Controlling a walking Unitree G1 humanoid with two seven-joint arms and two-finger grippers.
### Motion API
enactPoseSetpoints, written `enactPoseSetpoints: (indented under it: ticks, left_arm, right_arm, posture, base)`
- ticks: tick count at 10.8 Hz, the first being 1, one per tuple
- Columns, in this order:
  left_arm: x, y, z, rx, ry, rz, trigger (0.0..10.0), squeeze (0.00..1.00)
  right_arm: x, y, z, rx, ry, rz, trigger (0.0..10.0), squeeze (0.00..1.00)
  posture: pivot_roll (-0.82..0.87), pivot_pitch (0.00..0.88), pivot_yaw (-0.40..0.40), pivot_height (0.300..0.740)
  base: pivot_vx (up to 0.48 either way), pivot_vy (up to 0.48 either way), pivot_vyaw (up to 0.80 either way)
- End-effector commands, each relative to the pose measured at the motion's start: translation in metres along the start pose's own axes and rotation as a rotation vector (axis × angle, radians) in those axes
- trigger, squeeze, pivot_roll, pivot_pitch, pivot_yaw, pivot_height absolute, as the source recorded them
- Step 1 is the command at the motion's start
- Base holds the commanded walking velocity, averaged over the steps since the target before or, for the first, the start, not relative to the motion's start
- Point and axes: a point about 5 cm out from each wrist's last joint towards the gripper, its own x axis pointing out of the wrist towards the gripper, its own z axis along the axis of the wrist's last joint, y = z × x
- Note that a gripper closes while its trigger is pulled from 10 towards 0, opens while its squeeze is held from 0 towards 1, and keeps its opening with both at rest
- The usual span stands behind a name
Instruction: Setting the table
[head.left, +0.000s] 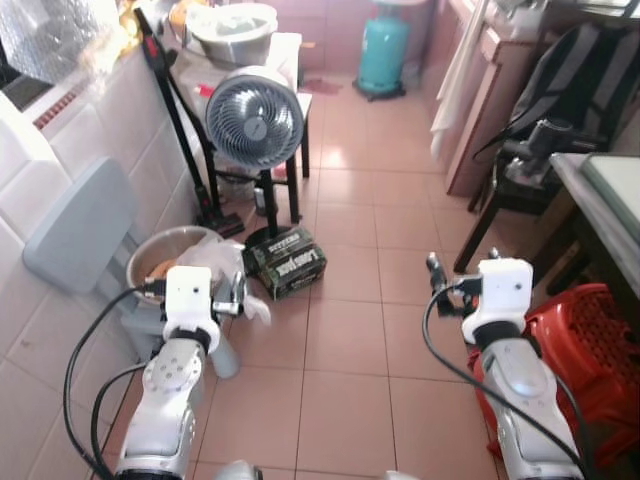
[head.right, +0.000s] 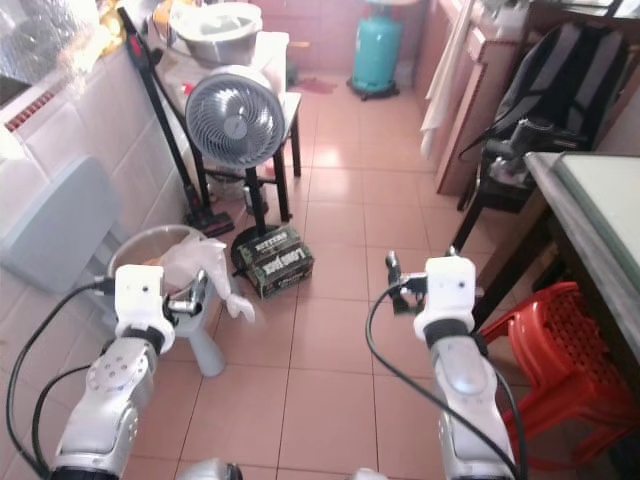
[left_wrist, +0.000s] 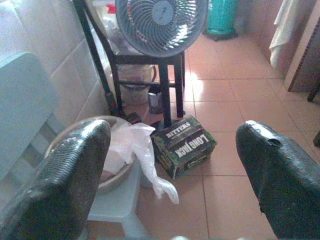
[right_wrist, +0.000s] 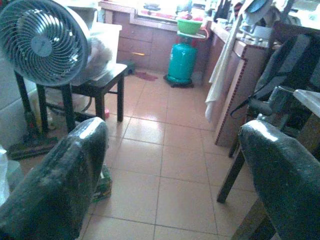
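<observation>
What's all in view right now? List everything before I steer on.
fan: one, grey, on a stand by the left wall
cardboard box: one, dark green, on the floor at the fan's base
basin: one, metal, on a pale stool, white plastic bag draped over it
gas cylinder: one, teal, far end of the floor
plastic stool: one, red, beside the right arm
table: one, grey edge, far right
backpack: one, black, on a chair
left claw: open, empty
right claw: open, empty
</observation>
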Motion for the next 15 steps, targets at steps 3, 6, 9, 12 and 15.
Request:
enactPoseSetpoints:
  ticks: [3, 6, 9, 12, 15]
  left_arm:
    - [-0.002, 0.000, 0.001, 0.007, 0.001, -0.022, 10.0, 0.00]
    - [-0.024, 0.002, 0.001, 0.012, 0.011, -0.004, 10.0, 0.00]
    - [-0.060, 0.014, -0.023, 0.032, 0.120, 0.018, 10.0, 0.00]
    - [-0.045, 0.009, -0.017, 0.021, 0.115, 0.023, 10.0, 0.00]
    - [-0.035, 0.022, 0.002, 0.039, 0.078, 0.055, 10.0, 0.00]
  right_arm:
    - [-0.009, 0.004, -0.007, 0.024, 0.038, -0.008, 10.0, 0.00]
    - [-0.030, 0.003, -0.003, 0.013, 0.042, -0.003, 10.0, 0.00]
    - [-0.072, 0.011, -0.010, 0.039, 0.116, 0.008, 10.0, 0.00]
    - [-0.060, -0.007, -0.008, -0.013, 0.115, -0.037, 10.0, 0.00]
    - [-0.048, -0.007, 0.014, 0.013, 0.065, -0.036, 10.0, 0.00]
  posture:
    - [-0.07, 0.001, 0.023, 0.740]
    - [-0.07, 0.075, 0.037, 0.740]
    - [-0.06, 0.139, 0.049, 0.740]
    - [-0.09, 0.164, 0.056, 0.740]
    - [-0.12, 0.144, 0.045, 0.740]
  base:
    - [0.000, 0.000, 0.00]
    - [0.000, 0.000, 0.00]
    - [0.000, 0.000, 0.00]
    - [0.000, 0.000, 0.00]
    - [0.000, 0.000, 0.00]
